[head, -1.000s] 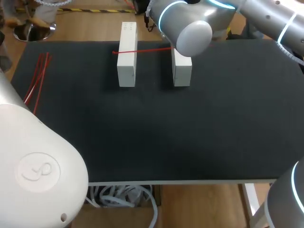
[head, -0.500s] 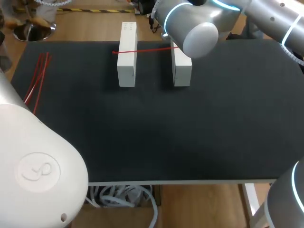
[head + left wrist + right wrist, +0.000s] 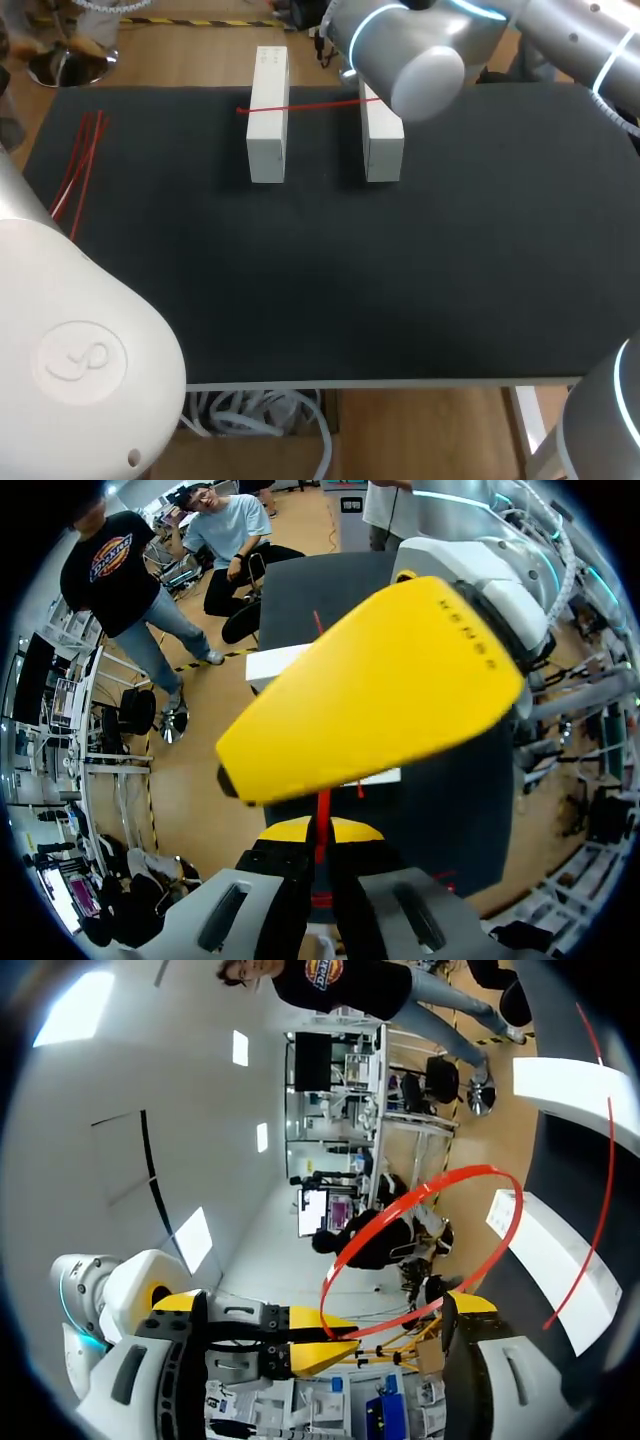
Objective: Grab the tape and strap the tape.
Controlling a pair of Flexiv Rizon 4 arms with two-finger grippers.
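Left wrist view: left gripper (image 3: 320,838) seemingly clamps red tape (image 3: 323,802); loop formed, fastening not yet done; right gripper (image 3: 392,1328) grip unclear.

Left gripper (image 3: 320,832) pinched on the tape (image 3: 322,808), right arm (image 3: 412,60) bent in from the far right

No word or number is legible anywhere on the worktop (image 3: 400,280). The left arm's white housing (image 3: 90,300) bears a round embossed emblem (image 3: 85,360), a curl in a ring, with no letters. A yellow fingertip (image 3: 400,680) of the right gripper (image 3: 322,798) carries a row of small stamped characters, too fine to read. The left-hand white block (image 3: 268,130) shows faint dots, and the labelled block (image 3: 560,1265) has a small grey sticker (image 3: 497,1218) whose print is illegible.
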